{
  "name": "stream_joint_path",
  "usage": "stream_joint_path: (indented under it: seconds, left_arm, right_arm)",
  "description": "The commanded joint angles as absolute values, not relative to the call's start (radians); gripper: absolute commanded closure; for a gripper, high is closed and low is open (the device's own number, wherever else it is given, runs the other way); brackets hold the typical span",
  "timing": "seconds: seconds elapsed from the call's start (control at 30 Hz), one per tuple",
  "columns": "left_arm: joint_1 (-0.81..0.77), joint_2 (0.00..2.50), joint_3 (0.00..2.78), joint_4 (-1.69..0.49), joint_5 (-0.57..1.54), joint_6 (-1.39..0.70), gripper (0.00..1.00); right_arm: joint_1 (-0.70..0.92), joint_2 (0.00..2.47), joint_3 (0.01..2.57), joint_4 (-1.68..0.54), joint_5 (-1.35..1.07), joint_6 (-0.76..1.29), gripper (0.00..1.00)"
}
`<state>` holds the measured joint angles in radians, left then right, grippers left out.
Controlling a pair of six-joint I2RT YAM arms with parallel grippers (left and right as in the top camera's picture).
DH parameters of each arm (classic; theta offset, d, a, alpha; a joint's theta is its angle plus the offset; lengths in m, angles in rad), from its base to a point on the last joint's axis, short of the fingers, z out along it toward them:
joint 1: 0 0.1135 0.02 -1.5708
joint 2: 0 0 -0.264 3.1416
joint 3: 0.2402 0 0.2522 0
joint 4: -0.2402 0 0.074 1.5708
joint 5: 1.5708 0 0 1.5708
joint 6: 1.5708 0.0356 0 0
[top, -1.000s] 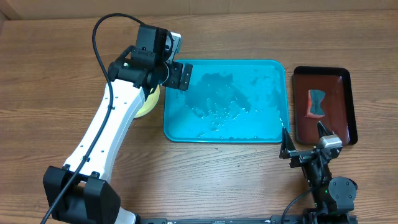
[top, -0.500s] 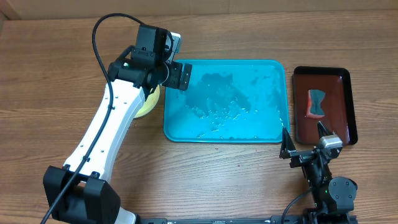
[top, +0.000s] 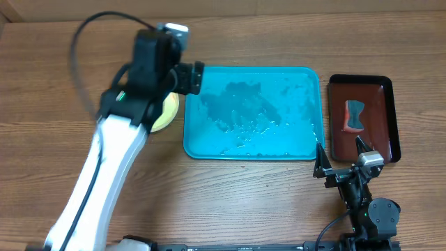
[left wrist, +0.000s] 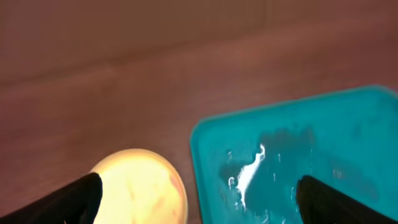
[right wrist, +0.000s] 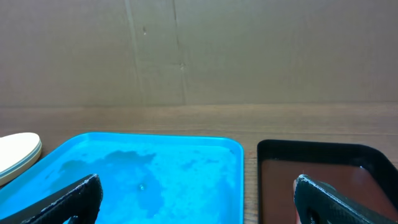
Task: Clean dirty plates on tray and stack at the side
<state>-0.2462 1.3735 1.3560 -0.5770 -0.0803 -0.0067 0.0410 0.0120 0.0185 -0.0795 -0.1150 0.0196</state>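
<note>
Plates (top: 167,115) sit as a pale yellow round on the wooden table (top: 42,84), just beside the left edge of the tray (top: 279,139). They are half hidden under the blurred white left arm (top: 104,160), and we cannot count how many are stacked. From the left wrist view we see the top plate (left wrist: 140,186) with faint reddish marks. The left gripper (top: 197,77) hangs over the tray's upper left corner, fingers spread wide and holding nothing. The teal tray carries only a wet-looking sheen. Near its lower right corner the right gripper (top: 341,157) is likewise spread and bare. Furthest right, the dark red-black tray (top: 362,82) holds a small blue-and-red object (top: 355,115).
</note>
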Motion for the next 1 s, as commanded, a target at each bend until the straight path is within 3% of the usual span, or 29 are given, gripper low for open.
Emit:
stream_joint_path:
  seconds: [0.0, 0.27, 0.5, 0.97]
  left_arm:
    - [-0.192, 1.204, 1.179, -0.483, -0.07, 0.002, 0.0]
    - [-0.064, 0.783, 0.651, -0.093, 0.027, 0.001, 0.0]
    - [-0.043, 0.407, 0.283, 0.107, 0.018, 0.014, 0.0]
    - [-0.044, 0.059, 0.005, 0.117, 0.014, 0.054, 0.01]
  right_arm:
    - [0.047, 0.003, 0.008, -0.074, -0.105, 0.023, 0.0]
    - [0.047, 0.003, 0.008, -0.074, -0.105, 0.023, 0.0]
    - [0.047, 0.003, 0.008, -0.074, -0.105, 0.023, 0.0]
    - [0.047, 0.003, 0.008, -0.074, -0.105, 0.023, 0.0]
